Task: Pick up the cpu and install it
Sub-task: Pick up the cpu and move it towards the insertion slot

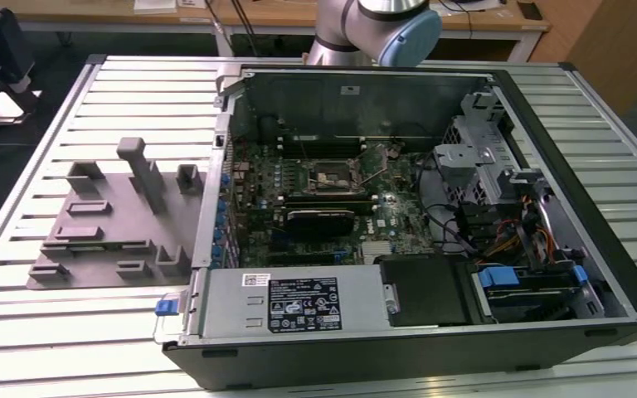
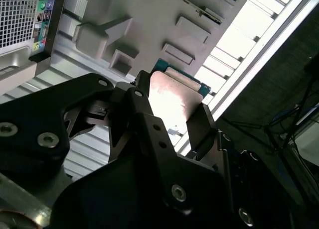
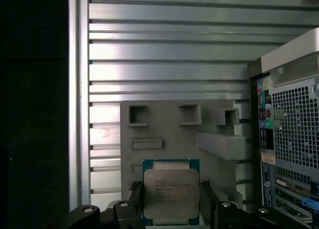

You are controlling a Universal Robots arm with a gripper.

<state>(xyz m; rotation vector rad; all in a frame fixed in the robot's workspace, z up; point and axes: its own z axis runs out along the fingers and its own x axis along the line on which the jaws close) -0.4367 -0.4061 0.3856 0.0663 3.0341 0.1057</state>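
Observation:
The cpu [image 3: 171,191], a flat square chip with a silver-grey top and a thin green rim, sits between the two black fingers of my gripper [image 3: 170,195], which is shut on its opposite edges. In the second wrist view the cpu [image 2: 174,97] is seen from the side, pinched by the gripper [image 2: 172,107]. It hangs well above the grey moulded fixture tray [image 3: 169,124]. In the exterior view the dark square socket [image 1: 328,176] lies open near the middle of the motherboard, and the arm [image 1: 374,29] rises behind the case.
The open computer case [image 1: 407,207] lies on a ribbed metal table [image 1: 31,332], with the grey fixture tray [image 1: 109,224] on the exterior view's left of it. The case's rear panel [image 3: 294,114] with ports borders the tray. A power supply [image 1: 285,303] and drive cages fill the case's near side.

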